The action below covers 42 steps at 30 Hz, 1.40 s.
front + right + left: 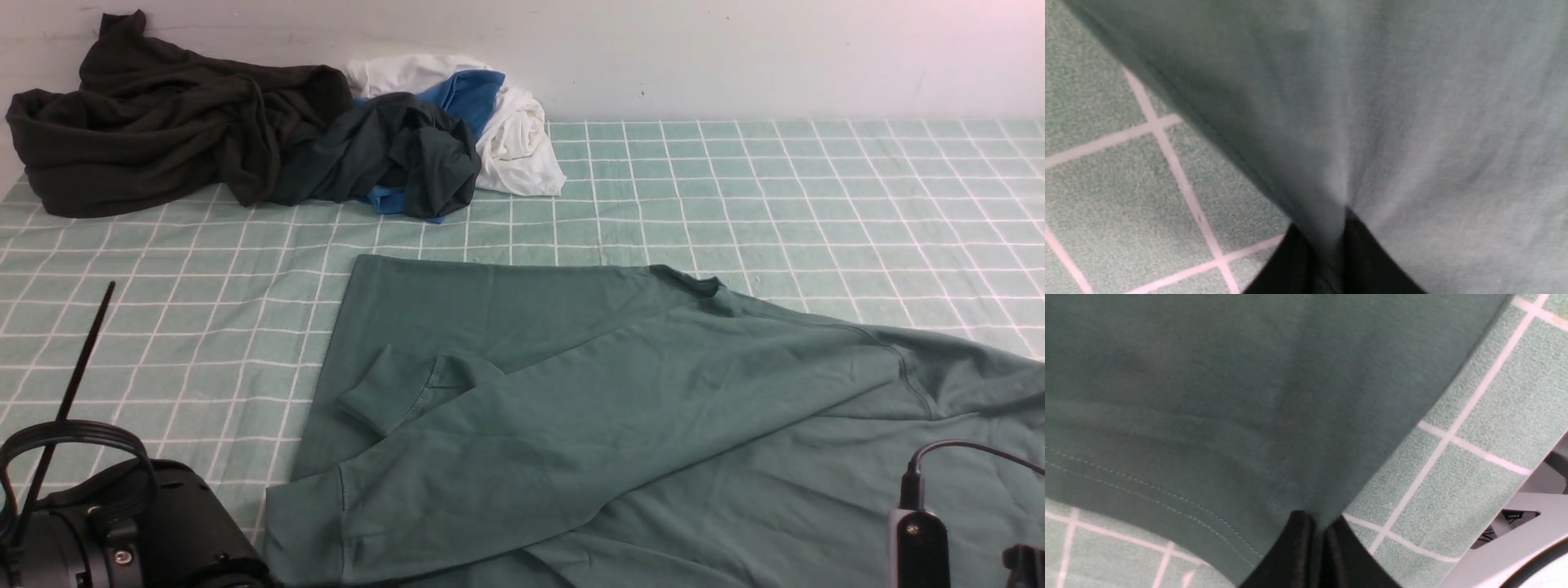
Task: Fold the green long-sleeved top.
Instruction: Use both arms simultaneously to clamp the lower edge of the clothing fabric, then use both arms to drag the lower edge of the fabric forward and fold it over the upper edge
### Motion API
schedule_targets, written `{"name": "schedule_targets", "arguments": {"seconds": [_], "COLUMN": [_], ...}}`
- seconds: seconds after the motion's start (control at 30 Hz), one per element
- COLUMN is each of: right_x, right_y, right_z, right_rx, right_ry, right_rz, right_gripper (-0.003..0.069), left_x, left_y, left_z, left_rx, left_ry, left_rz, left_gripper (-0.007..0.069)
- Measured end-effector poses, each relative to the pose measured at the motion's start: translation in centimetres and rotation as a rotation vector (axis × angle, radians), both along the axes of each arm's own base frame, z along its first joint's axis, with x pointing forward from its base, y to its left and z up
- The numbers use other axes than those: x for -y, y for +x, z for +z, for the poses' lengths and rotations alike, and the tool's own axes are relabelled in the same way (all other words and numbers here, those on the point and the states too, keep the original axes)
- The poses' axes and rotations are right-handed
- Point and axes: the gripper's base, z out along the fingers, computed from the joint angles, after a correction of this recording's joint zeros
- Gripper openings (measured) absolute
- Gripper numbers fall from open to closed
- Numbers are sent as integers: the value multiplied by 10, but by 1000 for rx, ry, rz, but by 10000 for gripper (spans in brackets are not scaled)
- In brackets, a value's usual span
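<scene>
While both arms worked low at the near edge, the large, muted green long-sleeved top (pixel 620 392) of soft cotton lay spread on the pale green checked tablecloth (pixel 816 204), reaching from the centre out towards 3 and 5 o'clock. One long sleeve ran slantwise across the body to a ribbed cuff (pixel 306 523) at about 7 o'clock, and a second cuff (pixel 384 400) lay folded just above it.

The left gripper (pixel 1318 526) had its black fingers pressed together on the stitched hem edge of the top (pixel 1229 396), with bare cloth grid beside it. The right gripper (pixel 1331 237) was likewise pinched onto the fabric (pixel 1412 122), which puckered into a ridge where it entered the jaws.

At 10 to 11 o'clock, well apart from the top and against the white wall, sat a heap of clothes: a very dark olive-brown garment (pixel 163 122), a blackish-green garment (pixel 400 155), a blue piece (pixel 469 94) and a white one (pixel 514 139).
</scene>
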Motion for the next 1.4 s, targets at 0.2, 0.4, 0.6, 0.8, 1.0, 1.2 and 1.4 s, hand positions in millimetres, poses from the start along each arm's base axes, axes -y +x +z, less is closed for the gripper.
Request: {"name": "schedule_targets", "arguments": {"seconds": [0.2,0.4,0.6,0.8,1.0,1.2,1.4], "right_x": [-1,7,8,7,8,10,23], "right_y": [20,80,136,214,270,305,311], "right_z": [35,101,114,103,86,59,61], "right_rx": [40,190,166,163,194,217,252], "right_ry": [-52,39,137,128,74,68,92], "right_rz": [7,-122,-145,-161,-210,-344,-580], "right_gripper": [20,20,20,19,19,69,251], "left_x": [0,-12,-30,-25,-12,-11,-20], "left_y": [13,81,168,258,315,351,364], "left_z": [14,68,98,100,85,56,29], "left_rx": [55,267,349,376,429,471,467], "left_ry": [33,-1,-39,-44,-40,-48,-47], "left_rz": [42,194,342,337,329,336,356], "left_gripper": [3,18,20,20,20,31,121]}}
